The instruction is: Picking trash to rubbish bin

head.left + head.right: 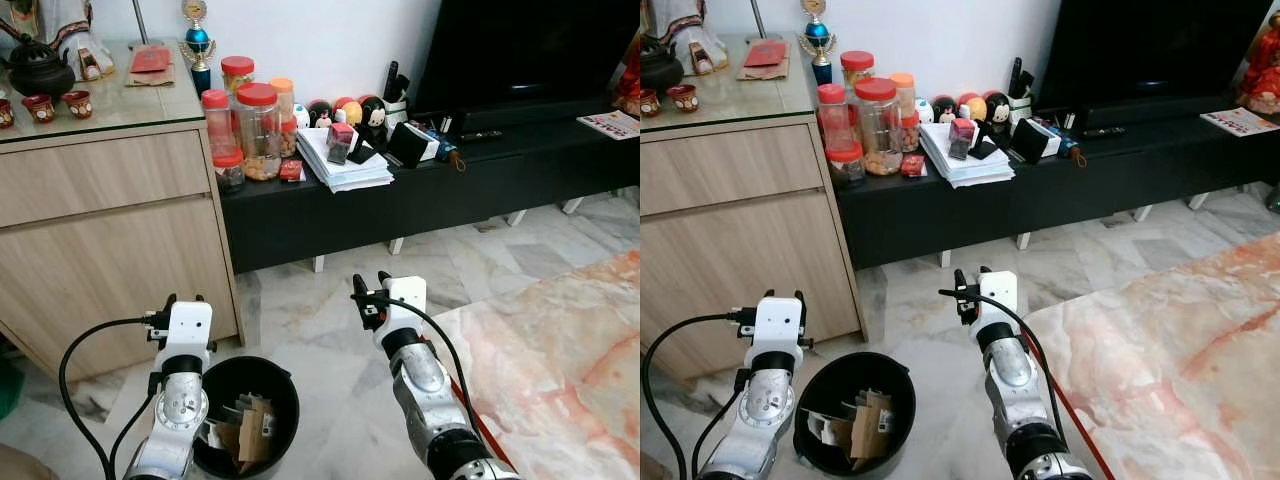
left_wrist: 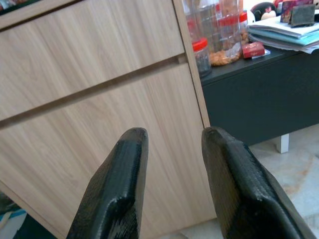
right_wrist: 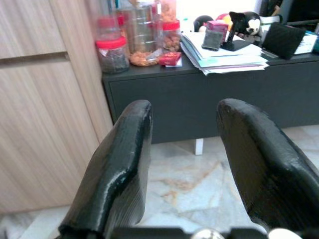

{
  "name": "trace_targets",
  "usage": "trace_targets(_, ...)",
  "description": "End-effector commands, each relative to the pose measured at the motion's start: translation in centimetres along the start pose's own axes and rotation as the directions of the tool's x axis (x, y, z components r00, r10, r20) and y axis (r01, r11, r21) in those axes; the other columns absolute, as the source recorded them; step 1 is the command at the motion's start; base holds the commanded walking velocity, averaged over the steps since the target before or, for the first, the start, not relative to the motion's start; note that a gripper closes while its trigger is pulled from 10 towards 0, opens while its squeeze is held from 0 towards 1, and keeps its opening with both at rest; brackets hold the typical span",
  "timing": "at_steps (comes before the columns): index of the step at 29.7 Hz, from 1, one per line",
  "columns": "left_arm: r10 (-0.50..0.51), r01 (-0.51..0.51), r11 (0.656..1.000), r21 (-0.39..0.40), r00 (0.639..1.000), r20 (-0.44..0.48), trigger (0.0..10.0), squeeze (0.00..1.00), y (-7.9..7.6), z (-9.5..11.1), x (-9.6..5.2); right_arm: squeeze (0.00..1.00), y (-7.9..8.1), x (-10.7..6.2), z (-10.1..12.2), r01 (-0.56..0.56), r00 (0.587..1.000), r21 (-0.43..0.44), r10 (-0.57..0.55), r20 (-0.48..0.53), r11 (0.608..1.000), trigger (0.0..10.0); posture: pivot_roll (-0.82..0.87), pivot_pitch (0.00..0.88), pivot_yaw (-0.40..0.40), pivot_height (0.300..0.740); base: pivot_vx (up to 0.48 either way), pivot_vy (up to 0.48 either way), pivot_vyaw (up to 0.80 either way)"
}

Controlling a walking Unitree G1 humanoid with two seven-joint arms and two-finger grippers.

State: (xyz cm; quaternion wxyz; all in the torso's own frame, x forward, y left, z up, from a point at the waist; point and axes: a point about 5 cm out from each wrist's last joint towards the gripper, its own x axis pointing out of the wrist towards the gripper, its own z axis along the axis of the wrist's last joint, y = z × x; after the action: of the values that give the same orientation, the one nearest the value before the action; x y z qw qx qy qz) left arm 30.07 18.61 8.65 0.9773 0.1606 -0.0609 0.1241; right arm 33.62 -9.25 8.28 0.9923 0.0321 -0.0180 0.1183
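Left eye view, for your record: black rubbish bin (image 1: 275, 392) stood on the marble floor (image 1: 330, 330) beside the wooden cabinet (image 1: 110, 230), holding cardboard and paper scraps (image 1: 248, 428). Your left gripper (image 1: 184, 299) hovered beyond the bin's far-left rim, fingers parted and grasping nothing. Your right gripper (image 1: 370, 282) hung over the floor to the bin's right, fingers likewise spread and empty. Low black console (image 1: 420, 190) behind carried red-lidded jars (image 1: 258, 130) and a paper stack (image 1: 345, 165). Patterned table top (image 1: 560, 350) lay on your right.
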Motion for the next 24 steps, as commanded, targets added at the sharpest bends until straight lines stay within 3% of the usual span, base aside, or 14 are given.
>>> trace_targets(1,-0.020,0.020,1.000,0.010,1.000,0.011,10.0,0.00,-0.40,0.11,-0.01,0.00,0.16,-0.22,-0.38,0.001,1.000,0.007,-0.001,-0.007,1.000,10.0,0.00,0.044,-0.053,0.740,0.000,0.000,0.00)
trace_targets(9,-0.026,0.026,1.000,0.008,1.000,0.009,10.0,0.00,-0.49,0.01,-0.11,0.00,0.59,-0.39,-0.78,-0.023,0.999,0.006,0.023,-0.022,1.000,10.0,0.00,0.037,-0.052,0.740,-0.060,0.000,0.00)
trace_targets(24,-0.043,0.043,0.999,0.006,0.999,0.012,10.0,0.00,-0.67,0.04,-0.10,0.00,0.98,-0.50,-1.06,-0.037,0.999,0.010,0.037,-0.032,0.999,10.0,0.00,0.038,-0.050,0.740,-0.224,0.000,0.00)
